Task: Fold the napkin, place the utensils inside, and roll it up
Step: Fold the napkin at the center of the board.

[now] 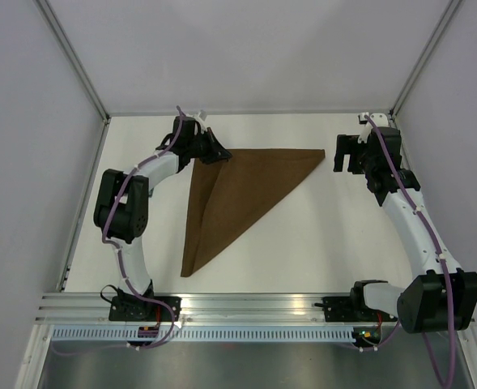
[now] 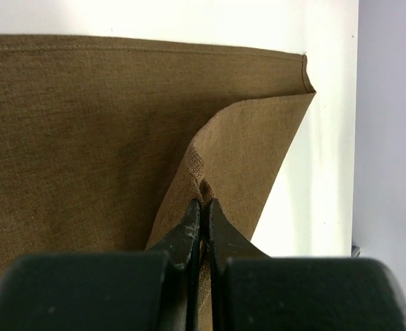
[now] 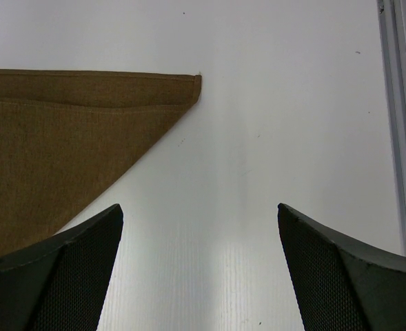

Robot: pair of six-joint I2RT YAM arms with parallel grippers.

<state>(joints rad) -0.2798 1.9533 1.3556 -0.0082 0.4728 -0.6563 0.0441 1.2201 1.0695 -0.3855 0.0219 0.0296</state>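
The dark brown napkin (image 1: 238, 190) lies on the white table, folded into a triangle with points at the far left, far right and near left. My left gripper (image 1: 216, 154) is shut on the loose corner of the napkin's upper layer and lifts that flap; in the left wrist view the fingers (image 2: 186, 234) pinch the cloth (image 2: 85, 138). My right gripper (image 1: 342, 154) is open and empty, just right of the napkin's far right corner (image 3: 189, 86). No utensils are in view.
White walls close the table at the back and both sides. A metal rail (image 1: 246, 306) runs along the near edge by the arm bases. A frame strip (image 3: 396, 124) shows at the right of the right wrist view.
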